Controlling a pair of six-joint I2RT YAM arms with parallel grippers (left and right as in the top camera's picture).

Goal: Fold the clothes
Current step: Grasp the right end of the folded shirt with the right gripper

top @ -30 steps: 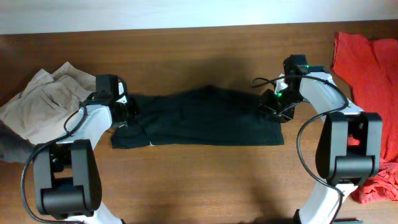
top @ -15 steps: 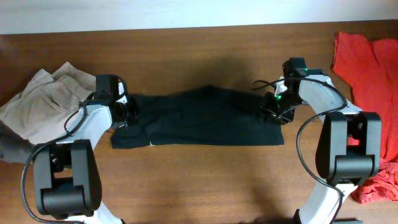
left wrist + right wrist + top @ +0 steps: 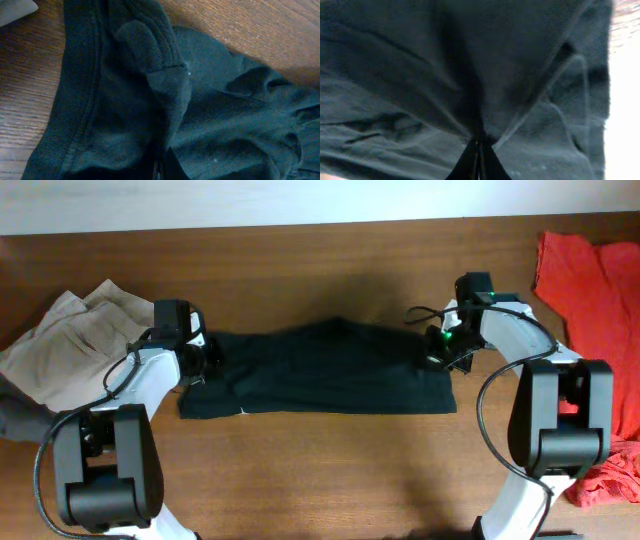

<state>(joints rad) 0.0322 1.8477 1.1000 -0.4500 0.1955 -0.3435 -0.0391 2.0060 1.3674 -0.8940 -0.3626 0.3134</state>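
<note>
I see the black T-shirt (image 3: 320, 370) lying in a rumpled strip mid-table (image 3: 320, 480), between beige trousers (image 3: 70, 345) and red garments (image 3: 590, 290). My left gripper (image 3: 205, 358) is pinched tight on its left end, and my right gripper (image 3: 440, 352) on its right end.

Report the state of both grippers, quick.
Left gripper: closed, pinching the black T-shirt at its left end.
Right gripper: closed, pinching the same shirt at its right end.
</note>
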